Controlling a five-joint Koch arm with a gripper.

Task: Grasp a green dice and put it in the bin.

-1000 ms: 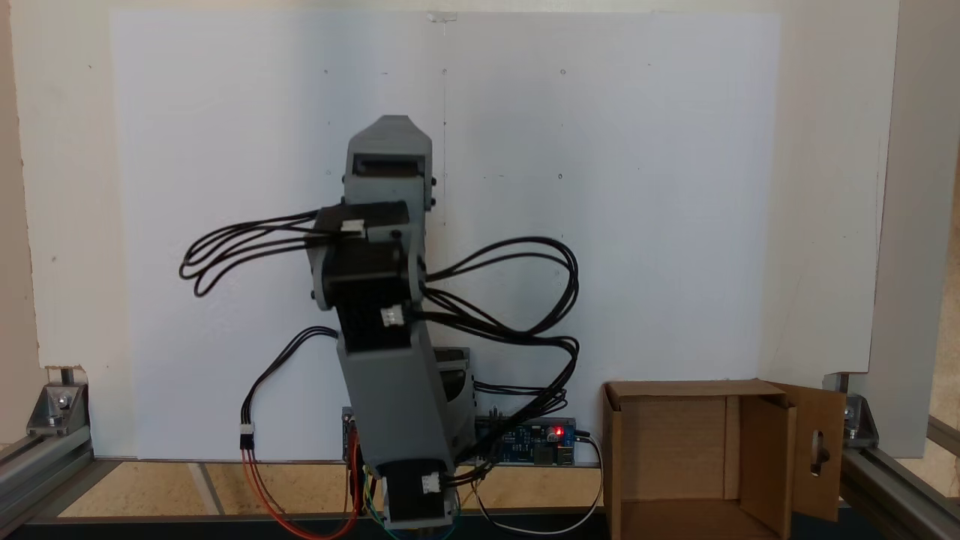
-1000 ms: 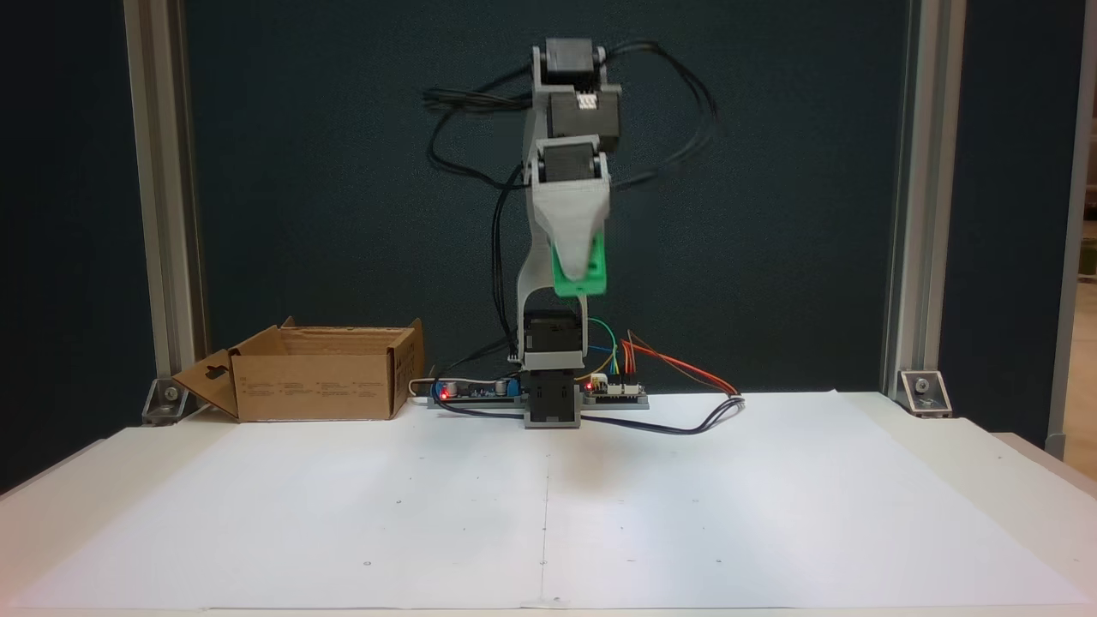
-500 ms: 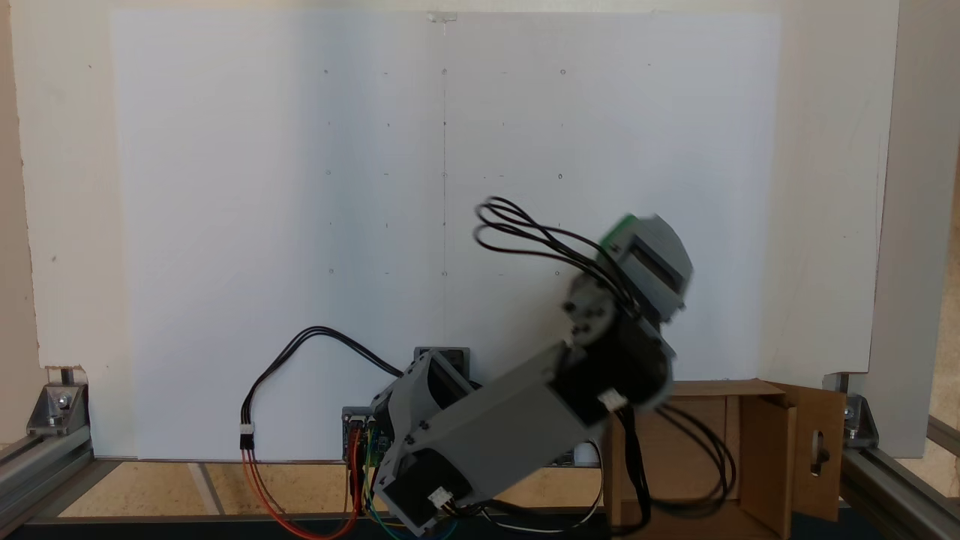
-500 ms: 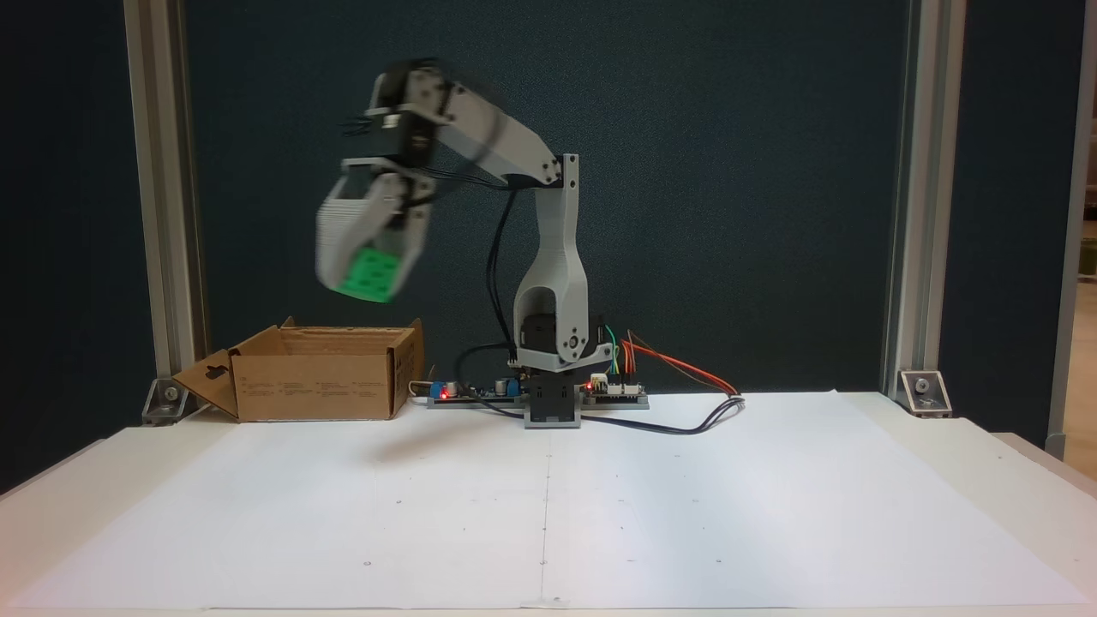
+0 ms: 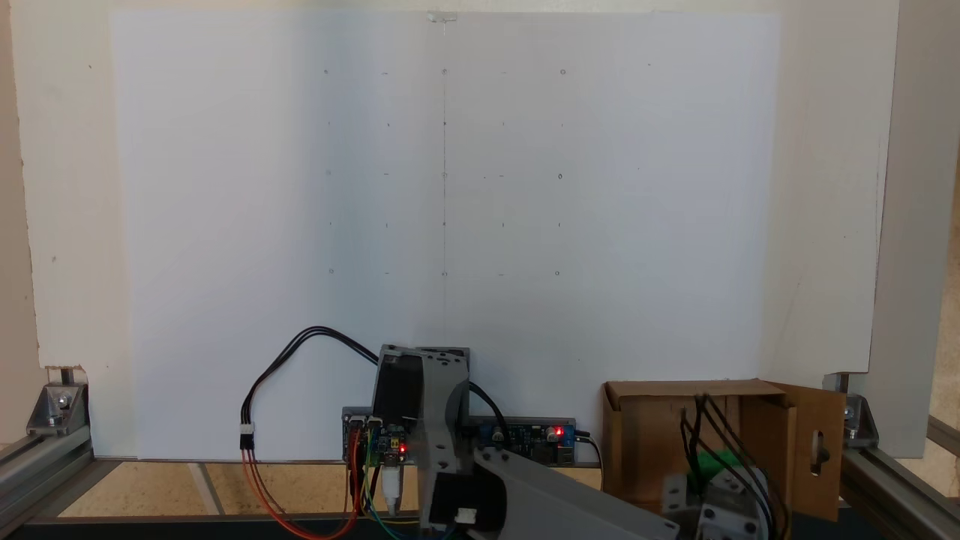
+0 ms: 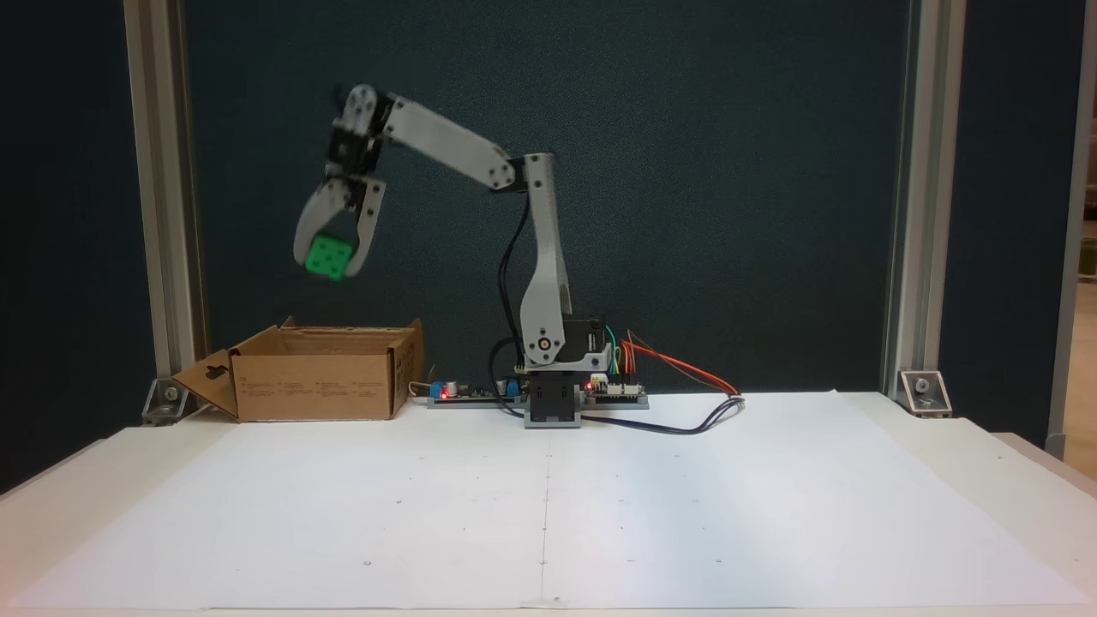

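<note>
Green dice is held clamped in the gripper, raised above the bin. Judged light, rigid, smooth plastic; flat opposite faces are best pinched, since rounded edges could slip.

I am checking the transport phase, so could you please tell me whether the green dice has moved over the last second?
Yes. Held in the tool, the green dice went from above the arm's base leftward to above the bin.
</note>
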